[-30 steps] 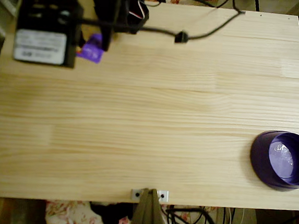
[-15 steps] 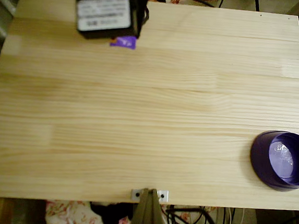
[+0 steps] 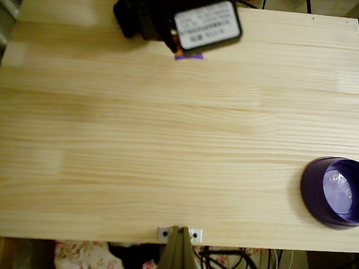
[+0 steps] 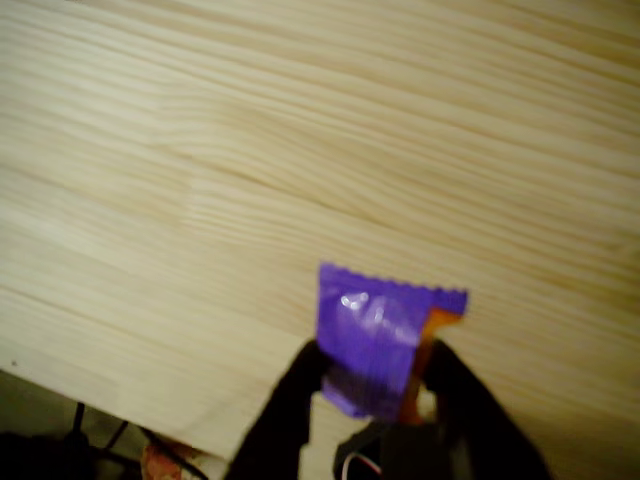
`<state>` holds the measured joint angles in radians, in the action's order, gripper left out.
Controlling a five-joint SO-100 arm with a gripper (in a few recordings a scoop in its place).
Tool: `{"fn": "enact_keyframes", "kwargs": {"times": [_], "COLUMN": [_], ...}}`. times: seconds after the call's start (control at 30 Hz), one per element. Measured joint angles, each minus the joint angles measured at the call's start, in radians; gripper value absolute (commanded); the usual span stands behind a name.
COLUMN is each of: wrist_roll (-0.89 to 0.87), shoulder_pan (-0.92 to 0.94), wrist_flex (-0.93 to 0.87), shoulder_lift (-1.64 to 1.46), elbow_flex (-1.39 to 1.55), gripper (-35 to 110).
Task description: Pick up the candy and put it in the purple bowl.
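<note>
In the tool (image 4: 372,375), candy (image 4: 375,335) upright.

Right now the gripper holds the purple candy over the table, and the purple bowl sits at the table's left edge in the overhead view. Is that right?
Not quite. The purple bowl sits at the table's right edge in the overhead view. The rest holds: the gripper holds the candy over the table.

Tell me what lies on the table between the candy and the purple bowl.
Bare wood: in the overhead view nothing sits between the candy and the purple bowl.
</note>
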<state>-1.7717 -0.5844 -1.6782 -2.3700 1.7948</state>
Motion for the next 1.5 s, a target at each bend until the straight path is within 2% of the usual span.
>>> {"fn": "enact_keyframes", "kwargs": {"times": [0.43, 0.73, 1.0, 1.27, 1.5], "wrist_roll": [0.037, 0.075, 0.112, 0.150, 0.184], "shoulder_pan": [-0.117, -0.155, -0.192, -0.233, -0.230], "wrist_flex": [0.087, 0.094, 0.069, -0.051, -0.058], "shoulder_lift": [0.238, 0.554, 0.893, 1.350, 1.526], "elbow_flex": [-0.181, -0.457, -0.822, -1.417, -1.689], "gripper": [0, 0, 0, 0, 0]}}
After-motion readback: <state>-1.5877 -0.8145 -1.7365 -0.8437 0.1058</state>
